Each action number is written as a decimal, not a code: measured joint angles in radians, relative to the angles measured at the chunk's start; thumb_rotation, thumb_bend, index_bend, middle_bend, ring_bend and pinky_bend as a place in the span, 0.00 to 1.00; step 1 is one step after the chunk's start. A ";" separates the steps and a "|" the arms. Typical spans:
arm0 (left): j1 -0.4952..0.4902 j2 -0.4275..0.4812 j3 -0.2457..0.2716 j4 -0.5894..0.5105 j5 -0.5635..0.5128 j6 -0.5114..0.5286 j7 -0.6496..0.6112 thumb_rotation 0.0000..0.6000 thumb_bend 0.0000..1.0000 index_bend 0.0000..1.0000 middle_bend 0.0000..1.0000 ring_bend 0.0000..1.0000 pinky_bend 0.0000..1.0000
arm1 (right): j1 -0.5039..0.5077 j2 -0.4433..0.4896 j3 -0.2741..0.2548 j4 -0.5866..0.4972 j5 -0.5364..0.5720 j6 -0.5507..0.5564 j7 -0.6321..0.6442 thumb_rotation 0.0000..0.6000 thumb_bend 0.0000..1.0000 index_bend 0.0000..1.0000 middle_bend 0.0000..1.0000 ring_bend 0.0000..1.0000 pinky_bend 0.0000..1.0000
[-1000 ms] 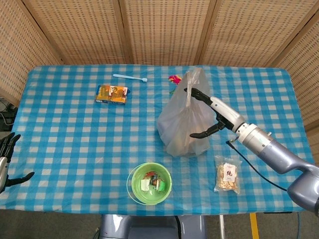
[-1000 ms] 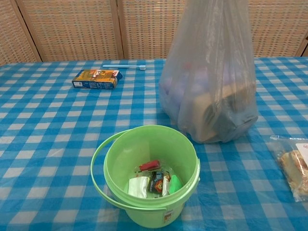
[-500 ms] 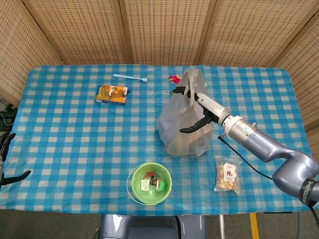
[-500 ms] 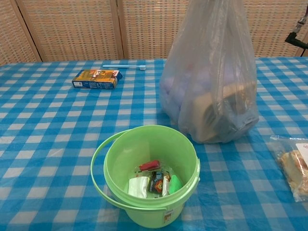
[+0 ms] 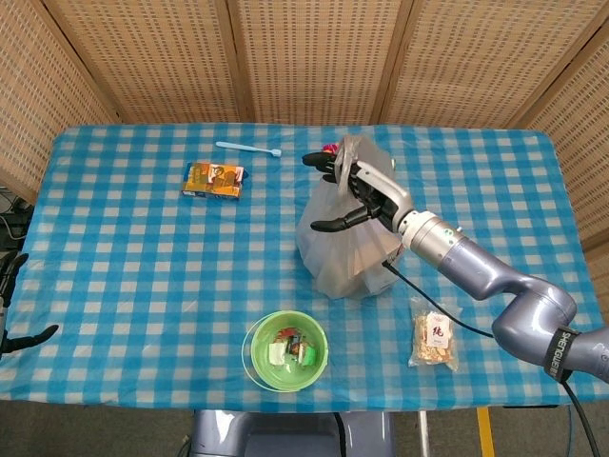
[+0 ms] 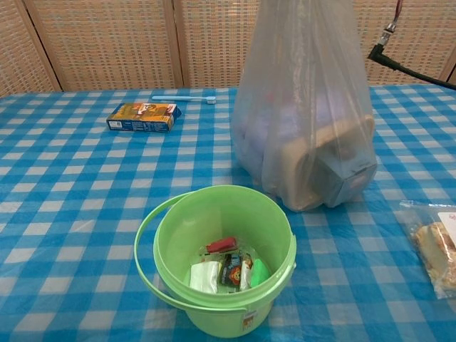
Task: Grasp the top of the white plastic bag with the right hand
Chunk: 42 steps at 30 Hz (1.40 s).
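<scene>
Bag (image 5: 347,243) stands upright, long axis vertical, directly under the right hand (image 5: 354,186), whose fingers spread wide over its gathered top; grip can't be confirmed. Chest view shows only bag contents, no hand. Bucket (image 6: 221,260) nearer the robot, snack pack (image 5: 435,335) beside the forearm. Left hand (image 5: 11,309) spread at the table (image 5: 143,267) edge.

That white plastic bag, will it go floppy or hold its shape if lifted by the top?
Likely floppy: the white plastic bag is thin, see-through film, gathered near the robot hand. Probably bottom-heavy, since boxy items bulge low inside, so it may swing.
</scene>
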 measured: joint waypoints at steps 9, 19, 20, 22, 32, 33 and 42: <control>-0.005 0.003 -0.004 0.005 -0.007 -0.011 -0.010 1.00 0.00 0.00 0.00 0.00 0.00 | -0.014 -0.033 0.073 0.024 -0.028 0.008 0.186 1.00 0.00 0.14 0.30 0.21 0.19; -0.002 0.011 -0.002 0.010 0.002 -0.006 -0.035 1.00 0.00 0.00 0.00 0.00 0.00 | -0.031 -0.039 0.084 0.023 -0.124 0.017 0.345 1.00 0.00 0.47 0.68 0.58 0.60; -0.002 0.012 -0.002 0.010 0.003 -0.005 -0.036 1.00 0.00 0.00 0.00 0.00 0.00 | -0.030 -0.043 0.077 0.027 -0.138 0.021 0.358 1.00 0.00 0.56 0.72 0.62 0.67; -0.001 0.013 -0.001 0.011 0.005 -0.003 -0.039 1.00 0.00 0.00 0.00 0.00 0.00 | -0.027 -0.050 0.065 0.035 -0.150 0.026 0.363 1.00 0.00 0.69 0.78 0.68 0.77; -0.001 0.013 0.000 0.011 0.007 -0.004 -0.041 1.00 0.00 0.00 0.00 0.00 0.00 | 0.006 -0.045 0.027 0.054 -0.162 0.010 0.320 1.00 0.76 0.95 0.91 0.82 0.98; -0.001 0.013 0.000 0.011 0.006 -0.005 -0.041 1.00 0.00 0.00 0.00 0.00 0.00 | 0.009 -0.045 0.026 0.055 -0.154 0.007 0.311 1.00 0.82 0.94 0.90 0.82 0.99; -0.001 0.015 0.000 0.012 0.008 -0.004 -0.048 1.00 0.00 0.00 0.00 0.00 0.00 | 0.017 -0.030 0.024 0.032 -0.049 -0.004 0.201 1.00 1.00 0.83 0.84 0.83 1.00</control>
